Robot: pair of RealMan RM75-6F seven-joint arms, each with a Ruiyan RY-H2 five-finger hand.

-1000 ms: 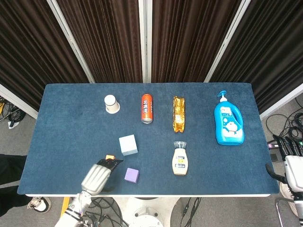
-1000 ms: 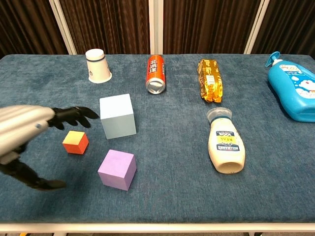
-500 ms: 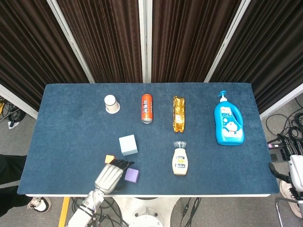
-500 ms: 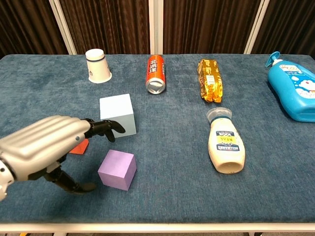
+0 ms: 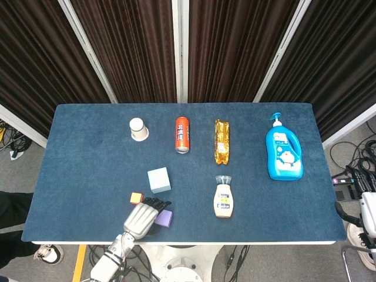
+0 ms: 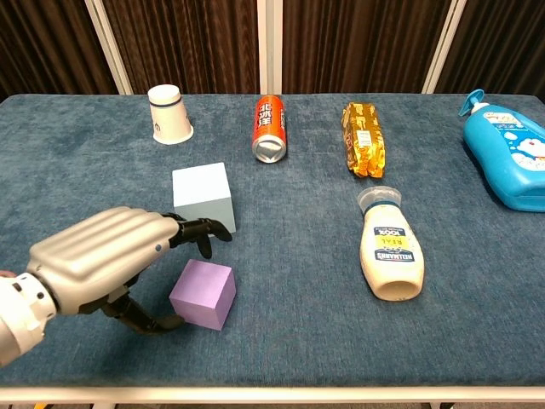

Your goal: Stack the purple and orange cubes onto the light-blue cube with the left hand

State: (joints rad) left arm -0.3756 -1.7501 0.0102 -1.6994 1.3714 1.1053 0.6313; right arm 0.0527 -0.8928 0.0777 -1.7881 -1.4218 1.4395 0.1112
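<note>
The light-blue cube (image 5: 158, 179) (image 6: 204, 200) stands left of the table's middle. Near the front edge lies the purple cube (image 5: 165, 218) (image 6: 203, 294). My left hand (image 5: 141, 216) (image 6: 106, 256) reaches over its left side with fingers spread; the fingertips (image 6: 209, 230) are just behind the cube and the thumb (image 6: 149, 322) sits by its left face. It holds nothing. The small orange cube (image 5: 136, 198) lies just behind the hand in the head view and is hidden in the chest view. My right hand (image 5: 367, 210) shows only partly at the far right edge, off the table.
Along the back stand a white paper cup (image 5: 138, 129) (image 6: 169, 112), a lying orange can (image 5: 183, 134) (image 6: 269, 128), a gold snack pack (image 5: 222, 141) (image 6: 364, 139) and a blue pump bottle (image 5: 284, 150) (image 6: 507, 149). A mayonnaise bottle (image 5: 222, 198) (image 6: 390, 247) lies right of the cubes.
My left hand has moved right, from beside the orange cube to over the purple cube's left side, now covering the orange cube in the chest view. The cubes have not moved.
</note>
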